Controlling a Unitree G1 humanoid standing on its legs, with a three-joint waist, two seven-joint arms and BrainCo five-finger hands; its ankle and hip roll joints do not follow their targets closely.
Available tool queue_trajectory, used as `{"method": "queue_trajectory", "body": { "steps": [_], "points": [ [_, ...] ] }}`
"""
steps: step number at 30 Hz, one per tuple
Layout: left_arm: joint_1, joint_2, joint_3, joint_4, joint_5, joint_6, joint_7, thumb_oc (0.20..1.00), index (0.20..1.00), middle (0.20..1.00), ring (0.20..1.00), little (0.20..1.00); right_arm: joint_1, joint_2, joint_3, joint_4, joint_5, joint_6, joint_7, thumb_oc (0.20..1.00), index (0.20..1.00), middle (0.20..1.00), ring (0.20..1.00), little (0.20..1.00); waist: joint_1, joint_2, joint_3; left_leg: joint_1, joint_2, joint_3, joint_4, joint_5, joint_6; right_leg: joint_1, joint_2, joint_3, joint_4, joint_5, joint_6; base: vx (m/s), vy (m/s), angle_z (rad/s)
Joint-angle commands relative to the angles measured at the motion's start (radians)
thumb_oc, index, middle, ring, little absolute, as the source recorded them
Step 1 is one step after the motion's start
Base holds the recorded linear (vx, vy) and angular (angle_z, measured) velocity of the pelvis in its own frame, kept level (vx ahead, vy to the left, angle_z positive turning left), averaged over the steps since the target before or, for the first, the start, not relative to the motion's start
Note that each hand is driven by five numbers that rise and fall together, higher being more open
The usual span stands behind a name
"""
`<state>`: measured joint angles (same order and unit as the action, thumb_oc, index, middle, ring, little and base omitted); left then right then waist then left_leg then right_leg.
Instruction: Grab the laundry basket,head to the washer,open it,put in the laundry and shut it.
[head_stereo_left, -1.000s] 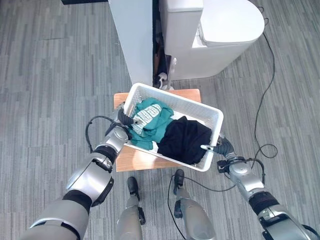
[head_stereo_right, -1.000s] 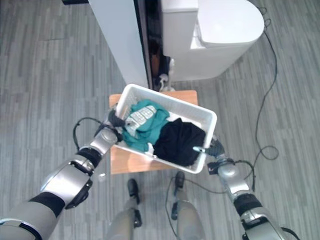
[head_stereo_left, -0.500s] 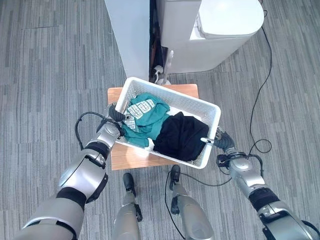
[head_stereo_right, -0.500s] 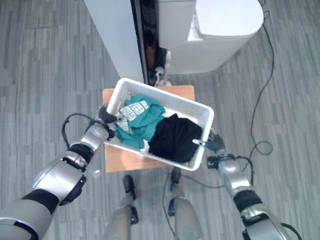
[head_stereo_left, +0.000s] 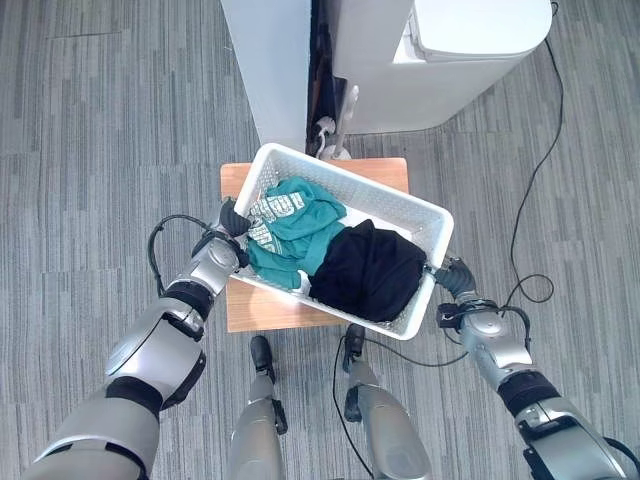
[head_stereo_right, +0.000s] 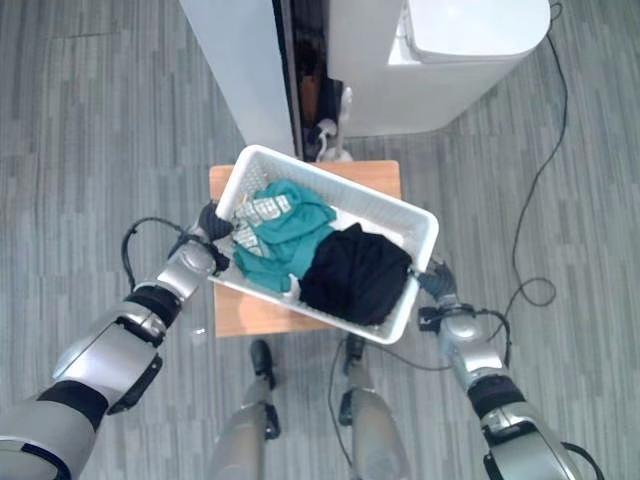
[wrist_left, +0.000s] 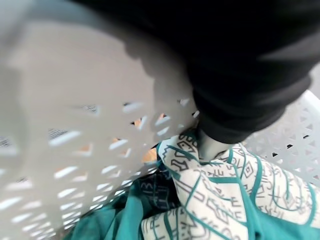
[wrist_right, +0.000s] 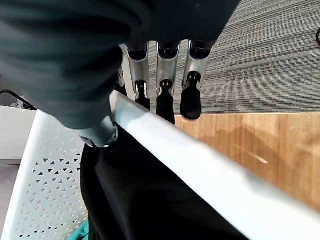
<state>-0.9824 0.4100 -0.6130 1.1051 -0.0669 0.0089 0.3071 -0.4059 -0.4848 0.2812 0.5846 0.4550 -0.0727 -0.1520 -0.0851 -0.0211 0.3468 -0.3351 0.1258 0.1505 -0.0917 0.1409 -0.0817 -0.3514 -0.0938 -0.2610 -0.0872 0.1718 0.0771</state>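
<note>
Basket gripped at both ends over the wooden worktop — camera has shifted, grip now closing.

The white laundry basket (head_stereo_left: 400, 212) sits tilted above the small wooden worktop (head_stereo_left: 262, 308), as it did a second ago; the whole view has moved, so the toilet (head_stereo_left: 470, 55) and the tall white panel (head_stereo_left: 275, 65) now show nearer the top edge. The left robot hand (head_stereo_left: 225, 250) clasps the basket's left end beside the teal clothing (head_stereo_left: 300, 225); the right robot hand (wrist_right: 162, 75) pinches the right rim — fingers outside, thumb inside by the black garment (head_stereo_left: 368, 270).
</note>
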Motion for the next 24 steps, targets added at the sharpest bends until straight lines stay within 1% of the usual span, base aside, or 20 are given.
{"method": "queue_trajectory", "body": {
  "steps": [1,6,8,9,15,17,18,19,20,22,24],
  "points": [
    [0.012,-0.041,-0.02,-0.027,0.031,-0.04,-0.039,0.2,0.2,0.2,0.2,0.2,0.014,0.004,0.003,-0.084,-0.058,-0.022,0.02,0.2,0.2,0.2,0.2,0.2,0.011,-0.022,0.009,-0.005,-0.018,-0.072,0.027,-0.06,0.025,0.03,-0.045,0.056,0.0,-0.083,0.068,0.0,0.0,0.0],
    [0.066,-0.025,-0.019,-0.14,0.048,-0.042,-0.047,0.2,0.2,0.2,0.2,0.2,0.049,0.014,-0.026,-0.116,-0.082,-0.016,0.009,0.2,0.2,0.2,0.2,0.2,0.018,-0.02,0.002,0.007,-0.021,-0.076,0.026,-0.066,0.027,0.048,-0.047,0.051,0.0,-0.087,0.069,0.0,-0.001,0.03],
    [0.104,-0.007,-0.012,-0.217,0.064,-0.04,-0.06,0.2,0.2,0.2,0.2,0.2,0.074,0.021,-0.042,-0.14,-0.095,-0.007,0.01,0.2,0.2,0.2,0.2,0.2,0.022,-0.021,-0.009,0.017,-0.021,-0.077,0.031,-0.075,0.028,0.064,-0.048,0.047,0.0,-0.093,0.069,0.0,0.0,0.15],
    [0.105,-0.006,-0.012,-0.218,0.064,-0.04,-0.06,0.2,0.2,0.2,0.2,0.2,0.074,0.021,-0.042,-0.14,-0.096,-0.006,0.01,0.2,0.2,0.2,0.2,0.2,0.02,-0.022,-0.012,0.012,-0.023,-0.078,0.03,-0.071,0.029,0.06,-0.05,0.046,0.0,-0.091,0.069,0.01,0.003,0.16],
    [0.195,0.068,0.016,-0.421,0.124,-0.038,-0.104,0.2,0.2,0.2,0.2,0.2,0.156,0.009,-0.091,-0.227,-0.109,0.013,0.037,0.2,0.2,0.2,0.2,0.2,0.03,-0.023,-0.054,0.088,-0.017,-0.078,0.037,-0.104,0.029,0.137,-0.047,0.034,0.003,-0.111,0.068,0.07,0.001,0.06],
    [0.271,0.138,0.028,-0.583,0.171,-0.036,-0.176,0.2,0.2,0.2,0.2,0.2,0.243,-0.029,-0.162,-0.318,-0.07,0.035,0.084,0.2,0.2,0.2,0.2,0.2,0.039,-0.02,-0.101,0.196,-0.018,-0.073,0.018,-0.126,0.029,0.225,-0.045,0.016,0.029,-0.151,0.066,0.21,0.001,0.07],
    [0.285,0.154,0.028,-0.623,0.177,-0.033,-0.195,0.2,0.2,0.2,0.2,0.2,0.263,-0.039,-0.178,-0.339,-0.066,0.044,0.096,0.2,0.2,0.2,0.2,0.2,0.04,-0.019,-0.109,0.217,-0.018,-0.073,0.016,-0.131,0.029,0.242,-0.044,0.013,0.033,-0.159,0.066,0.19,-0.002,0.13],
    [0.301,0.185,0.022,-0.684,0.192,-0.033,-0.234,0.2,0.2,0.2,0.2,0.2,0.293,-0.076,-0.216,-0.375,-0.045,0.052,0.117,0.2,0.2,0.2,0.2,0.2,0.045,-0.017,-0.137,0.254,-0.021,-0.075,0.013,-0.14,0.031,0.275,-0.042,0.007,0.041,-0.172,0.065,0.15,-0.003,0.18],
    [0.307,0.199,0.017,-0.719,0.198,-0.031,-0.257,0.2,0.2,0.2,0.2,0.2,0.307,-0.099,-0.241,-0.402,-0.024,0.054,0.128,0.2,0.2,0.2,0.2,0.2,0.048,-0.015,-0.147,0.283,-0.02,-0.073,0.013,-0.152,0.031,0.302,-0.037,0.003,0.046,-0.183,0.066,0.12,0.005,0.21],
    [0.307,0.21,-0.001,-0.753,0.195,-0.03,-0.289,0.2,0.2,0.2,0.2,0.2,0.321,-0.133,-0.267,-0.428,0.007,0.065,0.144,0.2,0.2,0.2,0.2,0.2,0.049,-0.014,-0.177,0.307,-0.024,-0.075,0.012,-0.155,0.033,0.322,-0.036,0.002,0.049,-0.187,0.067,0.08,0.007,0.07],
    [0.276,0.212,-0.055,-0.811,0.153,-0.031,-0.346,0.2,0.2,0.2,0.2,0.2,0.311,-0.216,-0.292,-0.44,0.09,0.082,0.176,0.2,0.2,0.2,0.2,0.2,0.054,-0.015,-0.232,0.349,-0.027,-0.078,0.01,-0.165,0.036,0.364,-0.033,-0.005,0.052,-0.197,0.067,0.11,-0.012,-0.01]
  ]
}}
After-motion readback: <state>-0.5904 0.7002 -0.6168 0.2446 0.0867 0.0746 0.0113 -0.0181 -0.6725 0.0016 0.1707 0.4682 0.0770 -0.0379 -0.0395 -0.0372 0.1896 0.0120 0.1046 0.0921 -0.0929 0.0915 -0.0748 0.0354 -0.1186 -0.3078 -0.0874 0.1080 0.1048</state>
